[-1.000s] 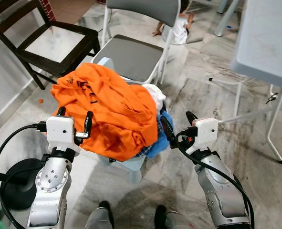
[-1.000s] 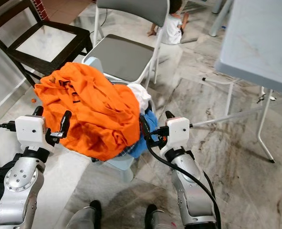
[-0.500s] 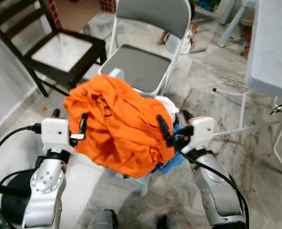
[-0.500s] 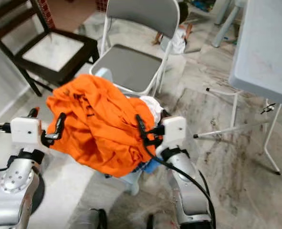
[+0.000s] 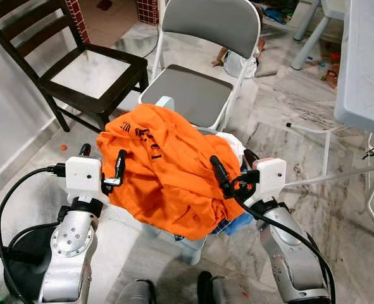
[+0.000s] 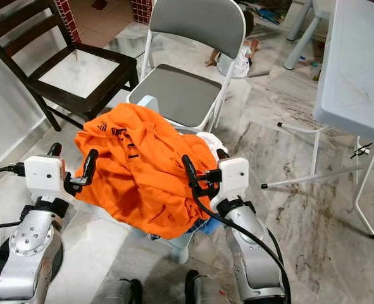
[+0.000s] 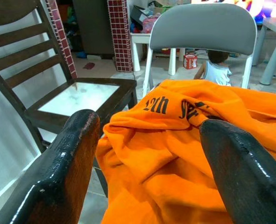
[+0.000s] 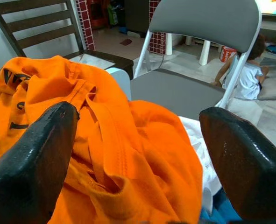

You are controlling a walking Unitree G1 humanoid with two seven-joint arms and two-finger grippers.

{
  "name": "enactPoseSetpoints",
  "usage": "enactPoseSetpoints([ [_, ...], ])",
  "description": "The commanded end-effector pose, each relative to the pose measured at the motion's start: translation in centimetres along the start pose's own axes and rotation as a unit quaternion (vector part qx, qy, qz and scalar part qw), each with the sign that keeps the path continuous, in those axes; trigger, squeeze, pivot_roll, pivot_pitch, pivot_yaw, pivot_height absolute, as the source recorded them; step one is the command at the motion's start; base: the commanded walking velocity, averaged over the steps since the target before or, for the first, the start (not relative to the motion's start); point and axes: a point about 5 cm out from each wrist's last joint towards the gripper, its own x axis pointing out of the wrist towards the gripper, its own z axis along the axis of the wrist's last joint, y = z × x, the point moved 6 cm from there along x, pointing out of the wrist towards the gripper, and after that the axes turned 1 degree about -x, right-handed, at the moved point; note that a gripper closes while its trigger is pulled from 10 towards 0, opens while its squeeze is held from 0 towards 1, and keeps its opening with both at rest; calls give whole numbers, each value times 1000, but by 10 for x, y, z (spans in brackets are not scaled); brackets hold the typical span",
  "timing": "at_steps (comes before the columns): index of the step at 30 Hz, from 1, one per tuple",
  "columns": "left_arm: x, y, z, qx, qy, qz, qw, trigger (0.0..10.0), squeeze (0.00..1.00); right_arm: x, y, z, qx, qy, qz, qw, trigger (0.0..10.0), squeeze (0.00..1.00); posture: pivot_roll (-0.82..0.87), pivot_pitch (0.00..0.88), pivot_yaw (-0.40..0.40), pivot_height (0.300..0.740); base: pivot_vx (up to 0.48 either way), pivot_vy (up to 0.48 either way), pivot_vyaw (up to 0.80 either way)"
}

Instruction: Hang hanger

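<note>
A: Item one, the laundry?
B: Orange shirt (image 5: 164, 171) with black lettering, heaped on top of a pale stool or basket (image 5: 190, 244); which of the two cannot be told. White cloth (image 5: 232, 144) and blue cloth (image 5: 237, 223) show under its right edge.

A: The hanger?
B: None can be made out; if it lies in the pile, the shirt hides it.

A: Left hand?
B: Left hand (image 5: 102, 163), fingers spread apart and grasping nothing, at the left edge of the shirt, one finger (image 5: 119, 163) just against the fabric.

A: Right hand?
B: Right hand (image 5: 232, 170), fingers likewise parted and empty, at the right edge of the pile, one finger (image 5: 219, 175) lying on the orange cloth.

A: Surroundings?
B: Grey folding chair (image 5: 193, 95) just behind the pile. Dark wooden chair (image 5: 79, 69) to its left. White tabletop (image 5: 367, 69) at the right. A person (image 6: 234, 57) sitting on the marble floor (image 5: 300, 152) beyond the grey chair. Black round base (image 5: 9, 253) by the left arm.
</note>
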Motion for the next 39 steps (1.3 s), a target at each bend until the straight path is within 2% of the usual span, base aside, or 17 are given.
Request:
enactPoseSetpoints([
  [1,0,1,-6,9,8,-6,1000,10000,0,-3,-7,0,-2,1,-12,1000,10000,0,77,254,-51,740,0,0,0],
  [3,5,6,-9,13,12,-7,1000,10000,0,-3,-9,0,-3,0,-17,1000,10000,0,77,256,-55,740,0,0,0],
  [5,18,23,-10,17,14,0,1000,10000,0,-5,-11,2,-5,0,-20,1000,10000,0,71,265,-60,740,0,0,0],
  [9,40,34,-3,27,5,-12,1000,10000,0,-7,-12,1,-9,4,-19,1000,10000,0,58,280,-69,740,0,0,0],
  [11,53,34,-2,20,8,-30,999,10000,0,-9,-12,1,-11,7,-19,1000,10000,0,44,296,-72,740,0,0,0],
  [13,66,25,-6,20,24,-66,997,10000,0,-12,-9,2,-11,9,-17,1000,10000,0,29,306,-69,740,0,0,0],
  [16,73,19,-5,9,26,-86,996,10000,0,-14,-8,2,-11,11,-17,1000,10000,0,13,314,-64,740,0,0,0],
  [19,81,-2,-11,-8,45,-143,989,10000,0,-19,-8,3,-11,13,-18,1000,10000,0,-8,321,-51,740,0,0,0],
  [21,82,-4,-11,-10,47,-149,988,10000,0,-20,-8,3,-10,13,-18,1000,10000,0,-8,321,-51,740,0,0,0],
  [22,85,-18,-16,-14,62,-183,981,10000,0,-22,-6,4,-7,14,-17,1000,10000,0,-28,319,-34,740,0,0,0],
  [24,88,-28,-19,-16,71,-208,976,10000,0,-24,-3,4,-4,15,-13,1000,10000,0,-33,315,-28,740,0,0,0],
  [29,97,-36,-24,2,84,-225,971,10000,0,-26,4,3,-4,18,-1,1000,10000,0,-45,294,-19,740,0,0,0],
  [31,98,-34,-27,7,91,-224,970,9608,0,-25,5,3,-5,19,1,1000,10000,0,-46,291,-19,740,0,0,0],
  [32,99,-29,-32,9,102,-211,972,0,0,-24,6,4,-7,20,4,1000,10000,0,-45,286,-19,740,0,0,0],
  [37,100,-9,-45,7,131,-174,976,0,0,-19,5,5,-11,19,6,1000,10000,0,-34,275,-22,740,0,0,0],
  [39,99,-1,-49,-15,137,-153,979,0,0,-17,5,5,-12,19,7,1000,10000,0,-27,273,-24,740,0,0,0],
])
